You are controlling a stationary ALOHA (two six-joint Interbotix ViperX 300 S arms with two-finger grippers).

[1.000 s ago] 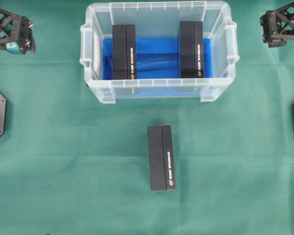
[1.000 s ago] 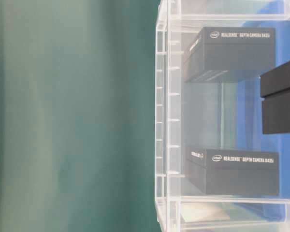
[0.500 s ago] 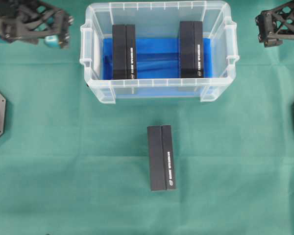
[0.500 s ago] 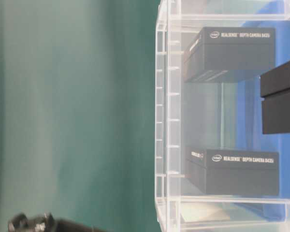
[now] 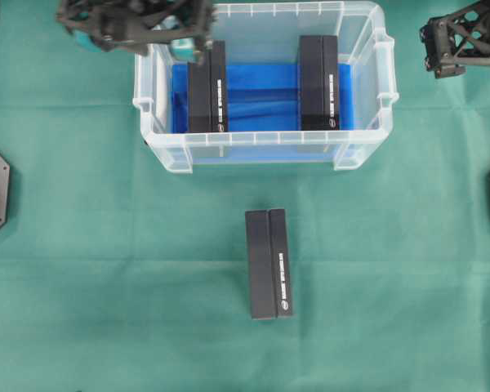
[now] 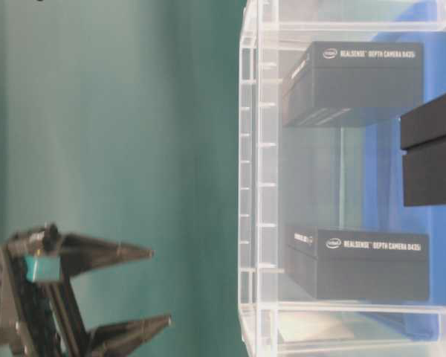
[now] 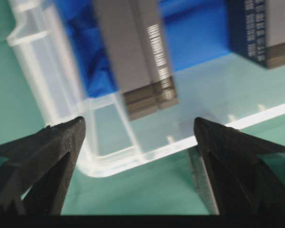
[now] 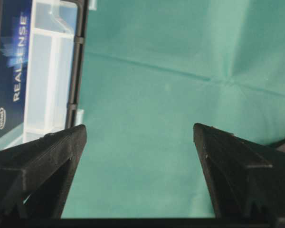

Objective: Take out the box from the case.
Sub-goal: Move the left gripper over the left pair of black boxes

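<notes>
- The case (image 5: 265,147) sits toward the far side of the desk (image 5: 106,286), which is covered in green cloth; its floor carries a blue lining (image 5: 261,98).
- Two black boxes stand on edge inside it, well apart: the left box (image 5: 207,86) near one end wall, the right box (image 5: 319,82) near the other, both with white lettering along one side.
- A third black box (image 5: 269,263) lies outside on the cloth, in front of the case and apart from it.
- The left gripper (image 5: 198,45) hangs over the case's far-left corner, just above the far end of the left box; its fingers are spread wide and hold nothing.
- From the left wrist view, that box's end (image 7: 147,95) shows between the spread fingertips (image 7: 66,137), though blur makes it hard to tell how far above it the gripper is.
- The right gripper (image 5: 433,49) stays off to the side, beyond the case's right handle, jaws apart and empty, with only green cloth between them in its own wrist view.
</notes>
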